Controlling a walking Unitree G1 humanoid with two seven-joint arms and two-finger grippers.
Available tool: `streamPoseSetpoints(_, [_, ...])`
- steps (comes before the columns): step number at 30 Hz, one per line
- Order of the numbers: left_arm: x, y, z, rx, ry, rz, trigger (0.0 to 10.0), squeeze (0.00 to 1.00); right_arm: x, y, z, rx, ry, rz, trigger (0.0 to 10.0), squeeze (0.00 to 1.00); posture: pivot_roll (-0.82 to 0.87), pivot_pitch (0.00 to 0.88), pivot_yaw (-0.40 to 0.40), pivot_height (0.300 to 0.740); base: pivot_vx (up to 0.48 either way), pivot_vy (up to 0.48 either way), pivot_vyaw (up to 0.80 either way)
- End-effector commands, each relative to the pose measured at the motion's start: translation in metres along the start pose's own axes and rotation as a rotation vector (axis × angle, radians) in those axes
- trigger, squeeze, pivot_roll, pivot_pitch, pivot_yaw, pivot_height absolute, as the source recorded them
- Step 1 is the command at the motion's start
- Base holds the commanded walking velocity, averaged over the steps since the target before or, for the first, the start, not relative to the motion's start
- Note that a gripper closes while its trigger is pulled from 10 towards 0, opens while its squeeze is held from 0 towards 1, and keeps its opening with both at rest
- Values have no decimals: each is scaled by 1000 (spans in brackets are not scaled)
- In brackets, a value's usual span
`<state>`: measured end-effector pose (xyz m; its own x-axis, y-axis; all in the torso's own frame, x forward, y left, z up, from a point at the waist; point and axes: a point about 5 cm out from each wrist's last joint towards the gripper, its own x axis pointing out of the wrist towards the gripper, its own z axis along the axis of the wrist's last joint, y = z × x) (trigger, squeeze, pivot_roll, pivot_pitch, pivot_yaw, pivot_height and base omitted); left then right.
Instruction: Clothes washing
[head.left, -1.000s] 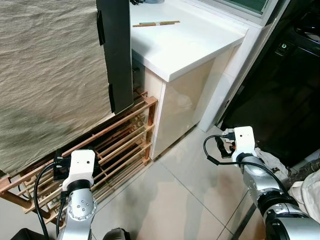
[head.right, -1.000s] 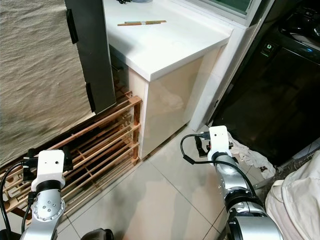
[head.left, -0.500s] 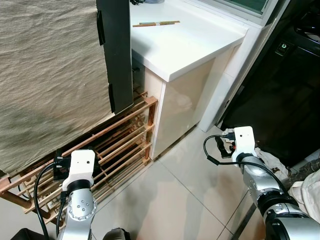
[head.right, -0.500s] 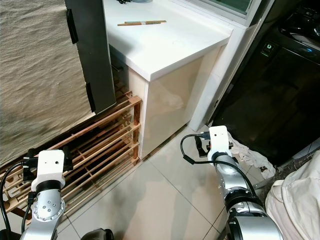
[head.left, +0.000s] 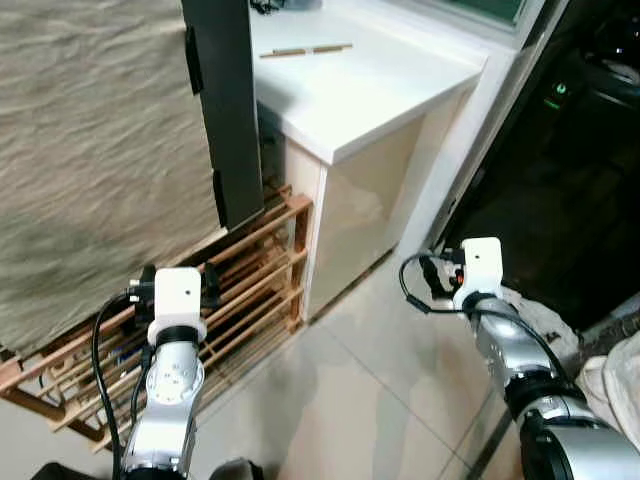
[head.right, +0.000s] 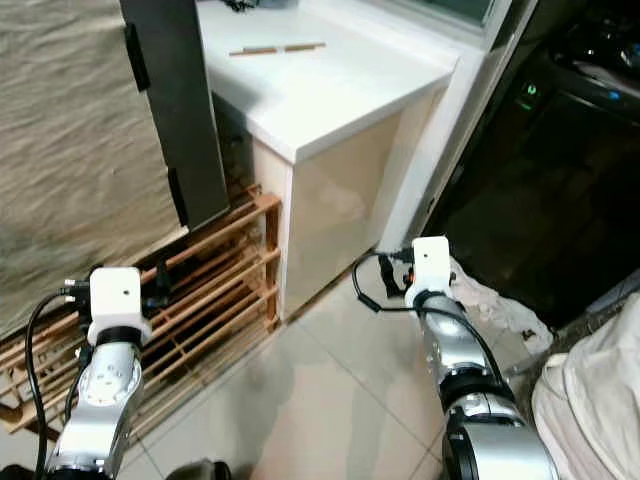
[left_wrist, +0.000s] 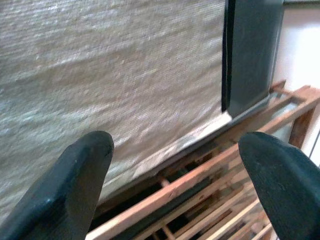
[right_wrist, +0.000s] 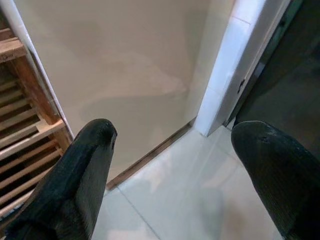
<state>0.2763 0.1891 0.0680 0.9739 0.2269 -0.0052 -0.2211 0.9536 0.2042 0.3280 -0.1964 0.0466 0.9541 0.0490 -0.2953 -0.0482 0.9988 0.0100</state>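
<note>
Clothes (head.right: 590, 390) lie heaped on the floor at the robot's right, beside the dark washing machine (head.right: 560, 180), untouched; left gripper (left_wrist: 180, 185) and right gripper (right_wrist: 170, 185) both gape empty, loading not begun

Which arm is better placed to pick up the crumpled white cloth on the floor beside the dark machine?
The right. The right gripper, open and empty, hangs next to the white cloth. The left gripper faces the wooden rack, across the tiled floor.

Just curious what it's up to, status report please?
Left gripper open, facing wooden rack. Right gripper open over floor tiles. Crumpled cloth beside dark machine, untouched.
</note>
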Motion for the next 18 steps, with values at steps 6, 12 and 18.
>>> streamPoseSetpoints(6, [19, -10, -24, -109, 168, -22, 10000, 0, 3, 8, -13, 80, 116, -53, 10000, 0, -78, 28, -70, 740, 0, 0, 0])
streamPoseSetpoints(12, [20, -13, -46, -90, 296, -50, 10000, 0, 2, 17, -26, 59, 211, -54, 10000, 0, -75, 48, -74, 740, 0, 0, 0])
streamPoseSetpoints(18, [-8, -22, -92, -113, 610, -80, 10000, 0, -8, 30, -56, 24, 378, -43, 10000, 0, -76, 74, -86, 740, 0, 0, 0])
